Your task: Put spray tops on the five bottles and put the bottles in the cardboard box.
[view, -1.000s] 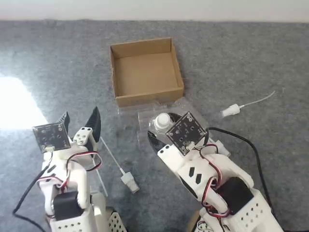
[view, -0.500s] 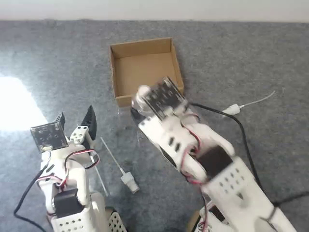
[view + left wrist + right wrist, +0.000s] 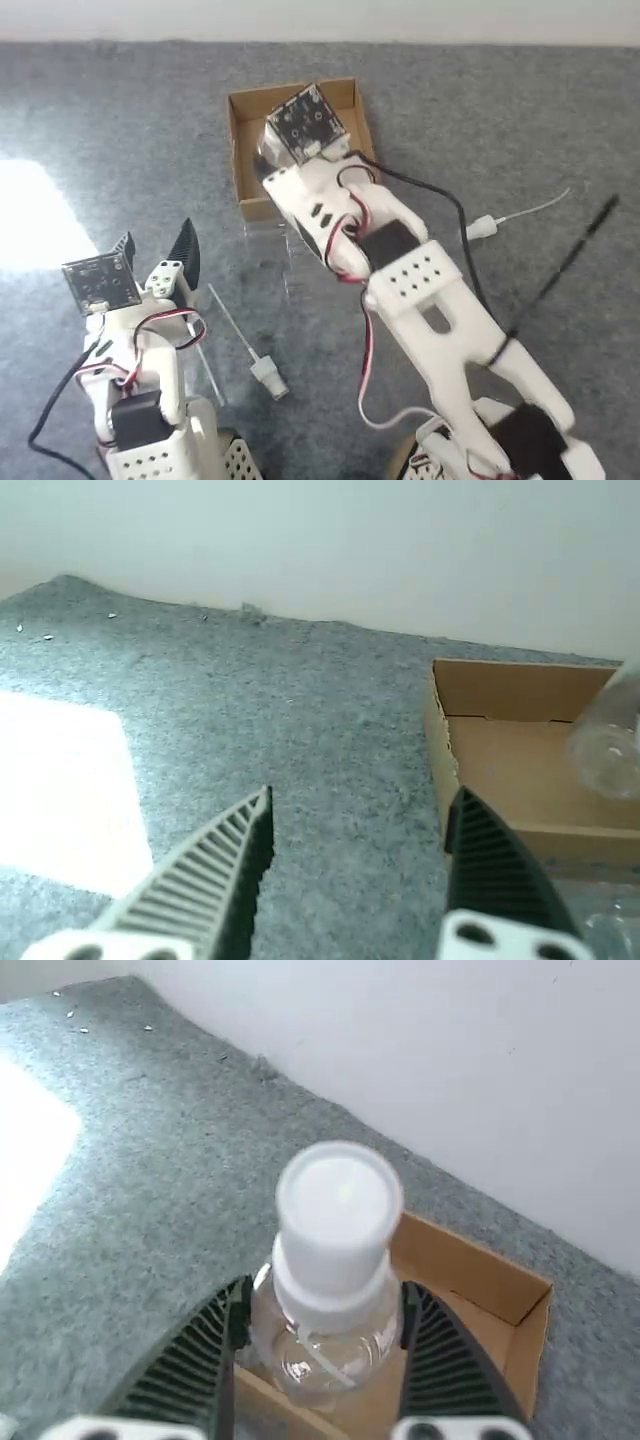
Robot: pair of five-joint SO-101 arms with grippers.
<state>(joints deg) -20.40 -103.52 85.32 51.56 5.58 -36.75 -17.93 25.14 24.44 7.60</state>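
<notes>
right fingers (image 3: 205, 1360) grip a clear plastic bottle with white spray top (image 3: 337, 1205), apparently above the brown cardboard box (image 3: 237, 150); left fingers (image 3: 225, 855) spread wide, well apart from that box.

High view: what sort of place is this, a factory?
Probably a small lab or hobby bench: two little white arms at a grey felt-covered table, a plain white wall, a cardboard box and a loose spray top.

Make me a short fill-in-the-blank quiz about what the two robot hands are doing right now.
The right hand is shut on a bottle with a ____ top.
It holds the bottle above the cardboard ____.
The left hand is ____ and empty.
Missing words: white; box; open.
</notes>
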